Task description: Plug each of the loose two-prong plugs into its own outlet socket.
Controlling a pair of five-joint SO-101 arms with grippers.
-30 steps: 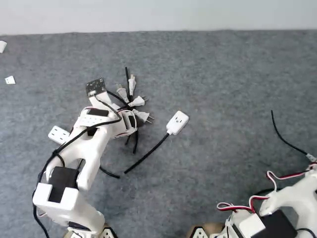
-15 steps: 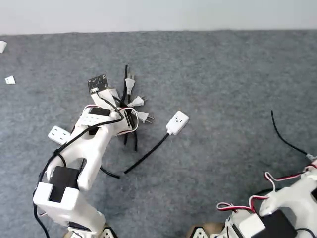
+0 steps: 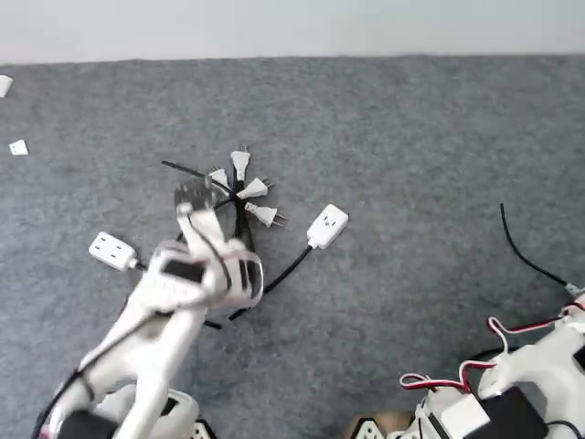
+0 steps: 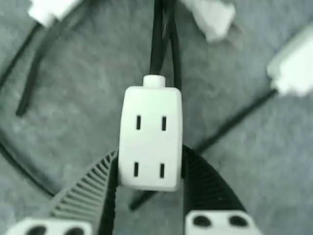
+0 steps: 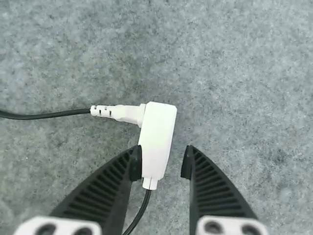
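Left gripper (image 4: 149,164): jaws clamped on both sides of a white two-outlet socket block (image 4: 150,139), with black cords (image 4: 157,44) lying beyond its far end. Right gripper (image 5: 160,164): jaws apart, holding nothing; a white socket block with a plug (image 5: 157,132) already in it lies beyond the fingers. High view: loose plugs (image 3: 254,189) fanned at mid-table; second socket (image 3: 327,226) at their 4 o'clock, third socket (image 3: 111,250) at their 8 o'clock, both apart from them. Grey carpet (image 3: 411,128) lies open from 12 to 3 o'clock; thin black cable (image 3: 521,249) near the 3 o'clock edge
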